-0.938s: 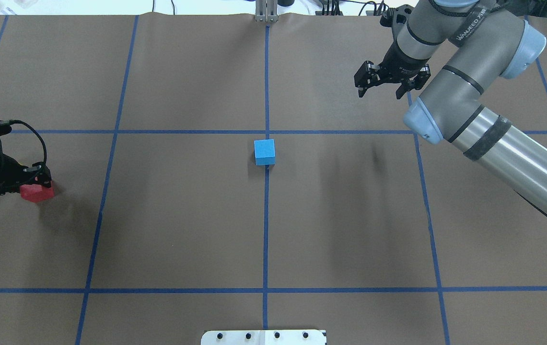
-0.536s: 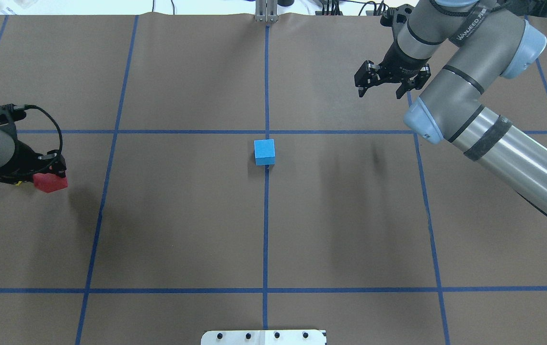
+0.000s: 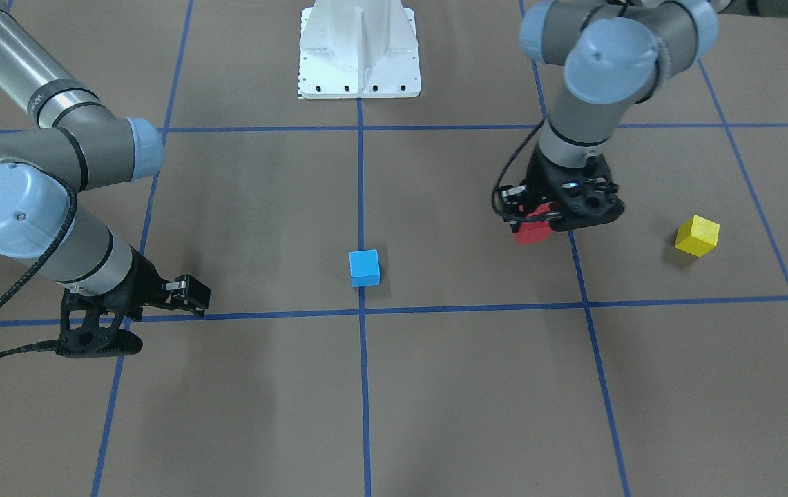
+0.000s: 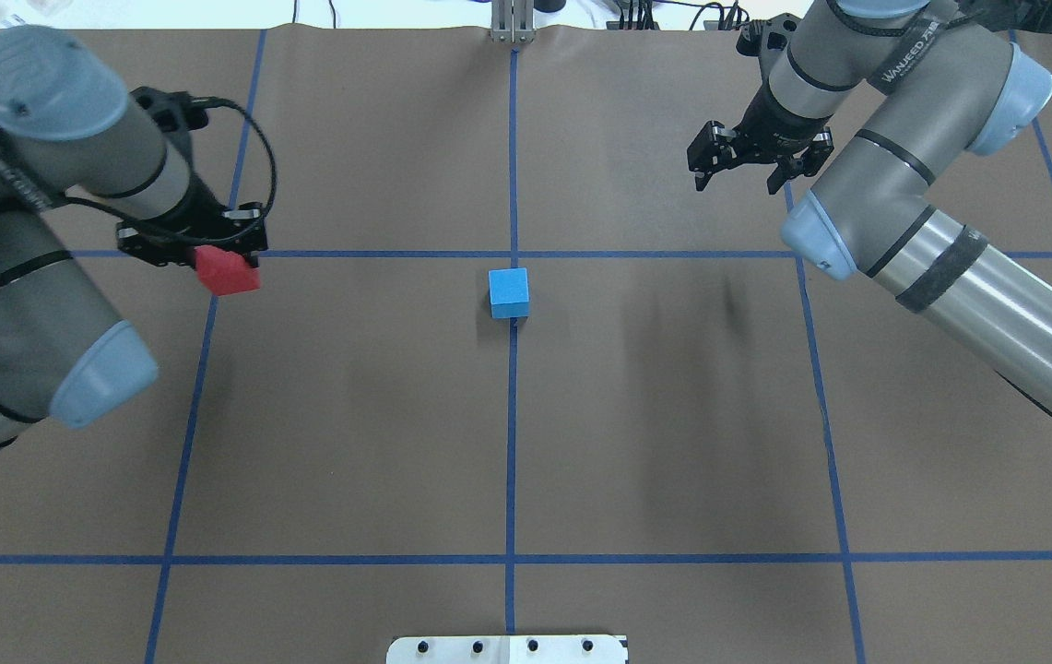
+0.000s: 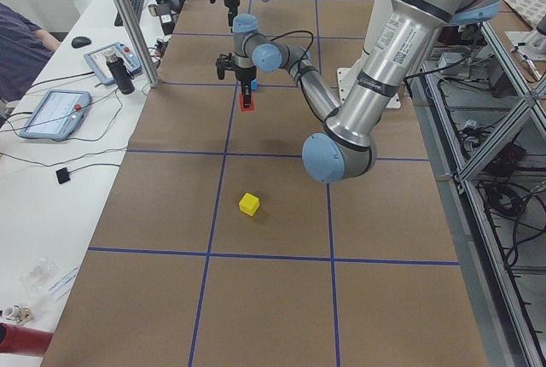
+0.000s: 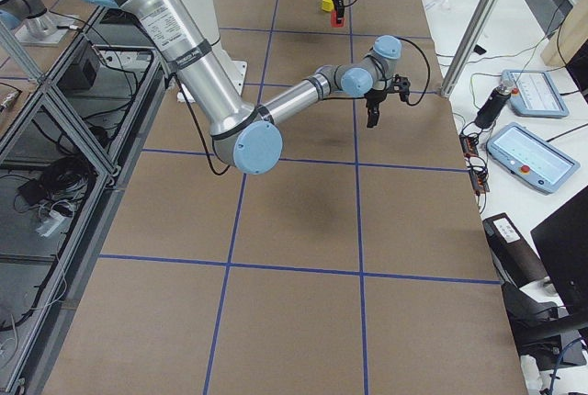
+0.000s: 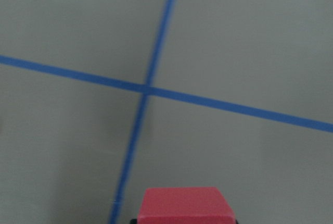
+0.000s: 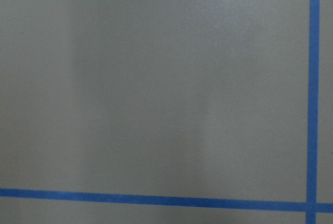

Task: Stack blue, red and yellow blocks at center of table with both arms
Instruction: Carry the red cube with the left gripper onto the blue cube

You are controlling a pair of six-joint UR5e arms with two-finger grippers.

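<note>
My left gripper [image 4: 212,251] is shut on the red block [image 4: 227,274] and holds it above the table [image 4: 350,415], left of centre. The front-facing view shows that gripper [image 3: 551,212] and red block [image 3: 530,232] off the surface; the left wrist view has the red block [image 7: 182,204] at its bottom edge. The light blue block [image 4: 509,292] rests alone at the central tape crossing. The yellow block [image 3: 697,235] lies on the table beyond my left arm, which hides it in the overhead view. My right gripper [image 4: 739,173] hangs open and empty at the far right.
The white pedestal base [image 3: 359,55] stands at the robot's edge of the table. A metal post [image 4: 513,23] and cables sit at the far edge. A side bench with tablets [image 5: 53,113] and a person's sleeve [image 5: 17,43] runs along that far edge.
My left gripper has carried the red block from the far left edge toward the centre, and more of that arm has come into view. The right arm has barely moved.
</note>
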